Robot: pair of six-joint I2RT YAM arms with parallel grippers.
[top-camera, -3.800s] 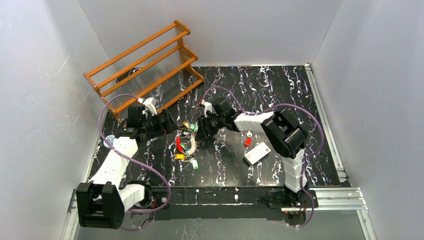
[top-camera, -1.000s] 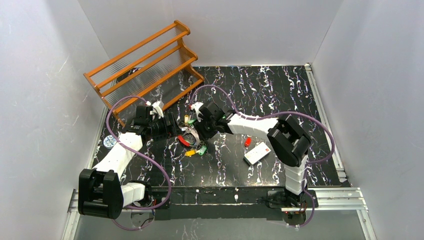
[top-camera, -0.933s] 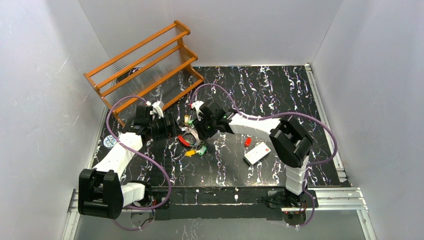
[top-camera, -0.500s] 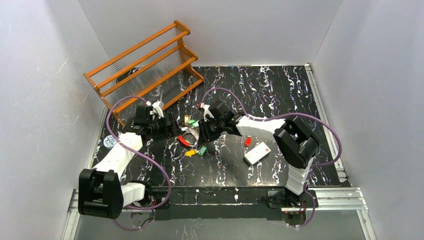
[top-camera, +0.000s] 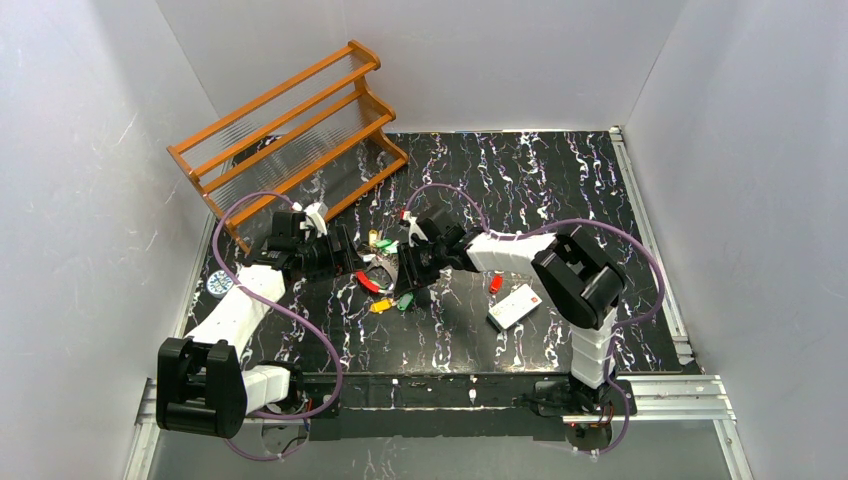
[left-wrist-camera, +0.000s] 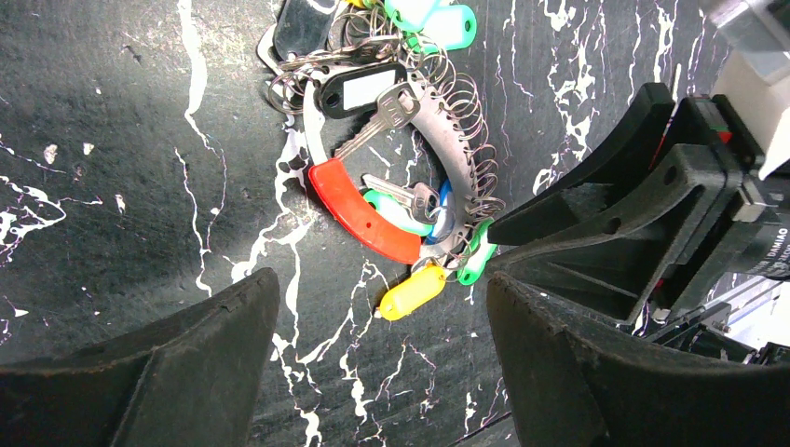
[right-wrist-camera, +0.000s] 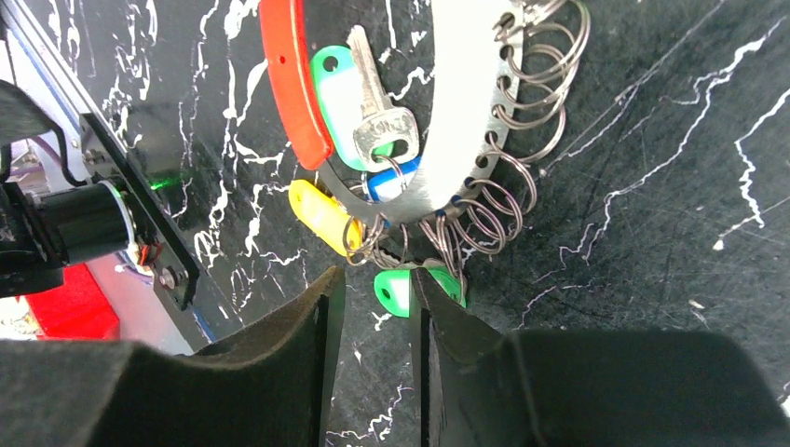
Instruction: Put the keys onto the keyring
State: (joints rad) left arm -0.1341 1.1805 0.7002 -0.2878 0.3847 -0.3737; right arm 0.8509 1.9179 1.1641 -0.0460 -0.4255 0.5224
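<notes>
Arms: the left arm reaches forward and inward from the near left corner, low over the table. The right arm is folded at the elbow, with its forearm running leftward toward the other. Hands: the left hand has its fingers spread wide, nothing between them, and faces the keyring. The right hand has its fingers narrowly apart, tips down at a green tag; whether they pinch it cannot be told. The keyring is a whitish curved band edged with many small wire loops, one arc sleeved in red. It lies flat on the table left of centre, between the two hands. The keys have silver blades and green, blue and yellow tags, most of them bunched at the ring's far end. Surroundings: a wooden rack stands at the far left. A white card and a loose red key lie just right of the right hand, apart from the ring. Marbled surface runs on to the right-hand rail.
</notes>
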